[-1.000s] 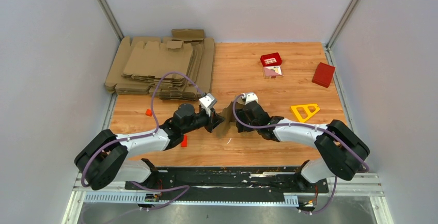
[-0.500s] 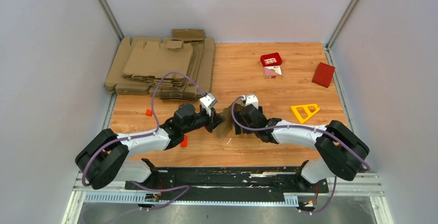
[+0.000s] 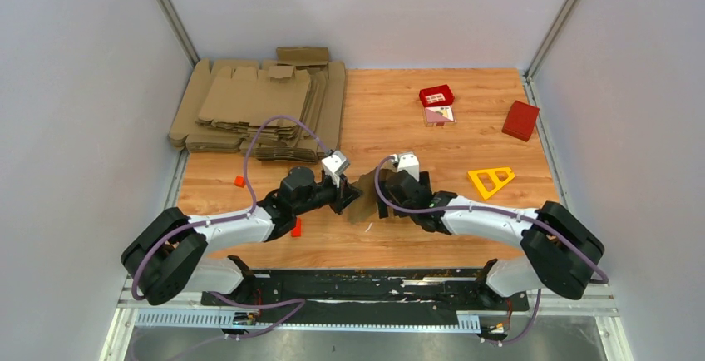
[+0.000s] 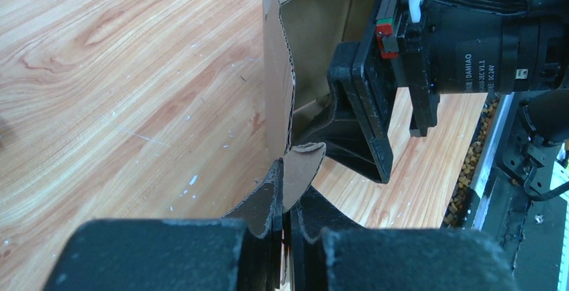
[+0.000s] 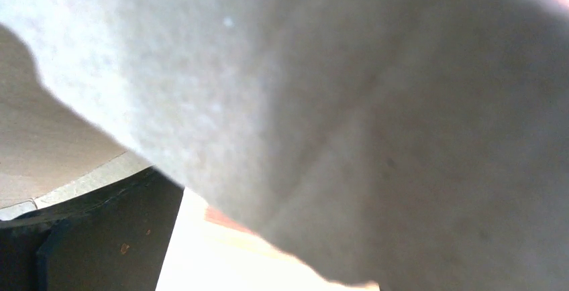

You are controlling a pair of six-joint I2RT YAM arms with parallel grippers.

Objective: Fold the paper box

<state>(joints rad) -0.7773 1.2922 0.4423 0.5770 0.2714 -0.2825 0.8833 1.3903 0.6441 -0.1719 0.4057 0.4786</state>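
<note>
High rear view down onto the table; both wrist views tight against the same paper box.

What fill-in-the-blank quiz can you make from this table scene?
The left fingers pinch a flap of the paper box, which is ___ in colour.
The pile of flat cardboard lies in the far ___ corner of the table.
The triangle on the table is ___.
Missing words: brown, left, yellow.
</note>
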